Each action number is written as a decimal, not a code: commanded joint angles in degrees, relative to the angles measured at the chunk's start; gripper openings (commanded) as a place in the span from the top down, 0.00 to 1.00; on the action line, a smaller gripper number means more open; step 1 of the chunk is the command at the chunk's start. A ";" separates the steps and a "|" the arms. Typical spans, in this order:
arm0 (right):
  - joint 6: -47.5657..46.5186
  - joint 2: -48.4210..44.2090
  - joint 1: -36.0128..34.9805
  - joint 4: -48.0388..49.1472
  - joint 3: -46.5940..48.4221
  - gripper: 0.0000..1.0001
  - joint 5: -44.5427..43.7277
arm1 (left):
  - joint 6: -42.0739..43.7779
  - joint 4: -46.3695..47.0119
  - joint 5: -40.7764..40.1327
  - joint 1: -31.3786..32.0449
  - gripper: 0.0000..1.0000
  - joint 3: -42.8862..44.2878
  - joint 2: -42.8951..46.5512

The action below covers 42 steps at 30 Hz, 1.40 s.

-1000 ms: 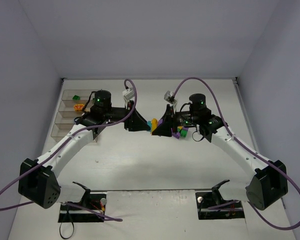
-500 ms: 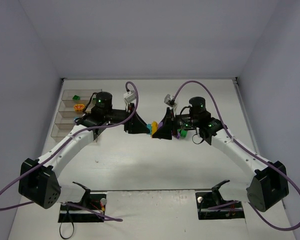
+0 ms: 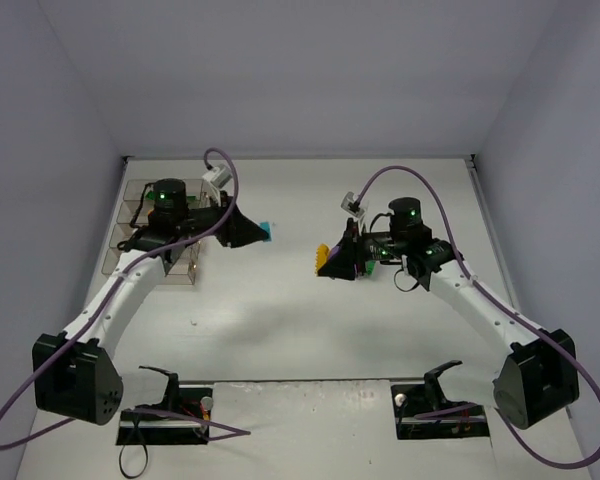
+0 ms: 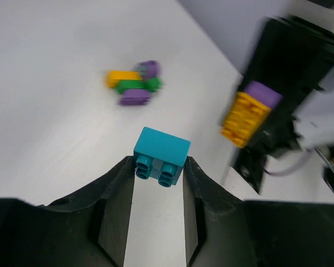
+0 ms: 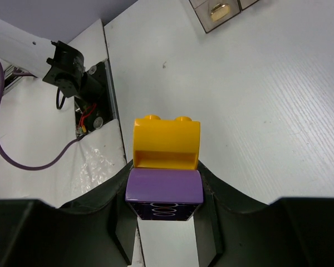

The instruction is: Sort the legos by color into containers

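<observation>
Legos on white table — pale lavender walls around

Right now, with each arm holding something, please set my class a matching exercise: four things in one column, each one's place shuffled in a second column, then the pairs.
Things
1. teal brick
2. yellow brick
3. loose bricks
4. containers

Places
A. at the left edge of the table
B. joined to the purple brick clamped in the right gripper
C. lying together on the table
D. alone in the left gripper

Pairs: 1-D, 2-B, 3-C, 4-A
</observation>
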<state>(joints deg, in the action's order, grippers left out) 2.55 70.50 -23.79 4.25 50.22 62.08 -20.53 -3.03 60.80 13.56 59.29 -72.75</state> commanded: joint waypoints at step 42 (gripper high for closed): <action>0.18 -7.75 0.06 0.32 -0.48 1.00 -7.51 | -1.79 -26.94 -56.17 -17.78 0.38 19.11 -20.07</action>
<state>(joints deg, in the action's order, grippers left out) 2.81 62.54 -23.70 1.85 47.70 53.01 -22.68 -28.49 0.03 -3.88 74.89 -97.62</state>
